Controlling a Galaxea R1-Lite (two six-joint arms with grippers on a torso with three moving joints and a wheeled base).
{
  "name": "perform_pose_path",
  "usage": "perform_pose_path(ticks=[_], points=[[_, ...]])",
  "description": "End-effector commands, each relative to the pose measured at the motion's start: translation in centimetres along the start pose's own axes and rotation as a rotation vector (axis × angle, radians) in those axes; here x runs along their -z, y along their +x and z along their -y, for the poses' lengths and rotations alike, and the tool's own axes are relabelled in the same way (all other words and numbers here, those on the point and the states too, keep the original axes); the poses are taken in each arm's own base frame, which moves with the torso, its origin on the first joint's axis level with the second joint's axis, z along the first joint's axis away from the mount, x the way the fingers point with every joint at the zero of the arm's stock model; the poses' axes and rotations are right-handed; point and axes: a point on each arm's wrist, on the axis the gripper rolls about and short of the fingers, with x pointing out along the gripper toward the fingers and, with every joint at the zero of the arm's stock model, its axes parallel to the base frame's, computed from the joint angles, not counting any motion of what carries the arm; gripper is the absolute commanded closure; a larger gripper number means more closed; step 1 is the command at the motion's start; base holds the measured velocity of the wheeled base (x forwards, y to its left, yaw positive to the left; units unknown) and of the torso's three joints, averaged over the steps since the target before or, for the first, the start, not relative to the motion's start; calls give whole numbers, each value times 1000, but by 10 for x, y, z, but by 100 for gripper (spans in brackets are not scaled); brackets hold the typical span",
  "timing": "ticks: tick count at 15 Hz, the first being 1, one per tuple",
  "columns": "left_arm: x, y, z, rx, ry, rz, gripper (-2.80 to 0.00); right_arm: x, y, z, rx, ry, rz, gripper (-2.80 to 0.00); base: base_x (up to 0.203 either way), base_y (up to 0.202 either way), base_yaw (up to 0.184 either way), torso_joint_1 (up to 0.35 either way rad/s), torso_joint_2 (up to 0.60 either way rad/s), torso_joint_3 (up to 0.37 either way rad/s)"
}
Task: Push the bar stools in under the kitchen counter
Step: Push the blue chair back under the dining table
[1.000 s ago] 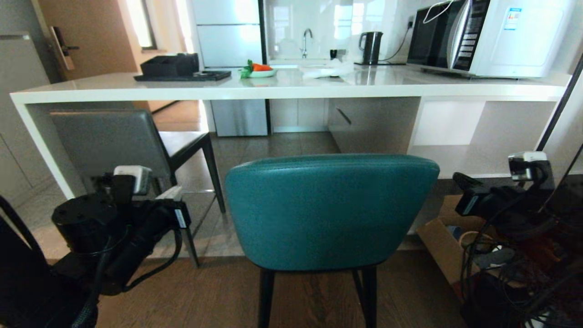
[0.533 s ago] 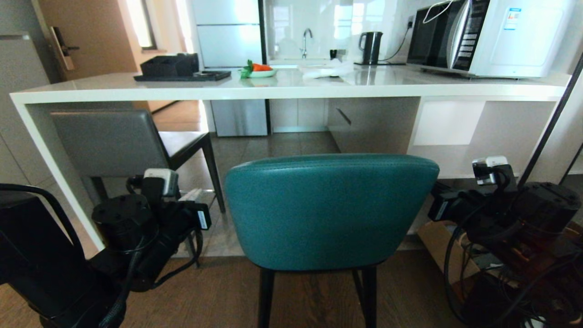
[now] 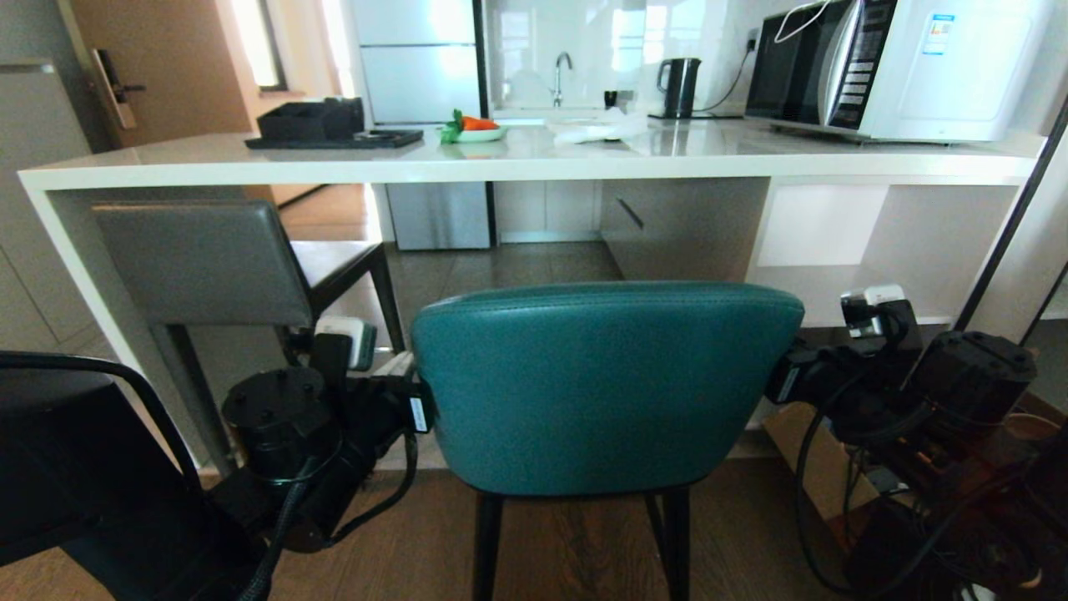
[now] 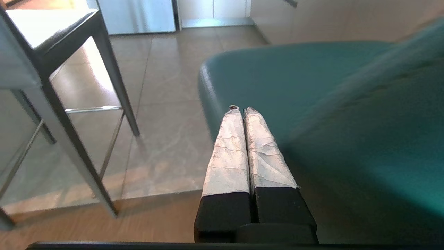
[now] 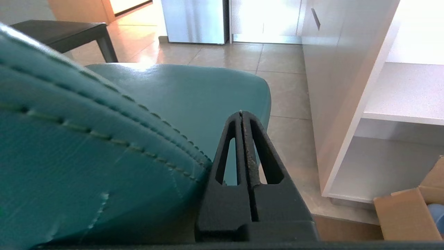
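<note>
Teal stool (image 3: 605,384) flanked by closed left gripper (image 4: 241,110) and right gripper (image 5: 241,113).

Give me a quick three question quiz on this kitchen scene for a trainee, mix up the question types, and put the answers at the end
1. True or false: the teal stool is already tucked under the kitchen counter.
2. Multiple choice: the left gripper and right gripper are A) both on the grey stool, B) one at each side of the teal stool's backrest, C) resting on the counter.
3. Fill in: both grippers' jaws are ____.

Key:
1. False; its backrest stands on the near side of the counter edge.
2. B.
3. Shut, gripping nothing.
</note>
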Motion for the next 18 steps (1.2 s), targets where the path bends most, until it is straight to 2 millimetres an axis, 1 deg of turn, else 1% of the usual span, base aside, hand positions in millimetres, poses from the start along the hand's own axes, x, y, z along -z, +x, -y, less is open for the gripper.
perform_pose_path(ticks=[1,4,6,9,11,13,15,18], points=[[-5,1,10,23,-13,29,0,0,0,-8,-15,0,5,0,0,0,0,0,0,0],[-11,-2,11,31,-12,30,0,0,0,-15,-24,1,5,0,0,0,0,0,0,0],[-11,-2,11,33,-6,22,0,0,0,-18,-31,2,3,0,0,0,0,0,0,0],[-13,0,10,42,-19,47,0,0,0,-19,-33,2,4,0,0,0,0,0,0,0],[-11,4,9,31,-17,43,0,0,-1,-22,-46,-4,5,0,0,0,0,0,0,0],[-7,9,2,8,-12,34,0,-1,-2,-32,-66,-10,8,0,0,0,0,0,0,0],[-7,10,0,9,-13,39,0,-1,-2,-41,-71,-9,7,0,0,0,0,0,0,0],[-6,9,-2,14,-10,36,0,0,-2,-42,-73,-9,2,0,0,0,0,0,0,0]])
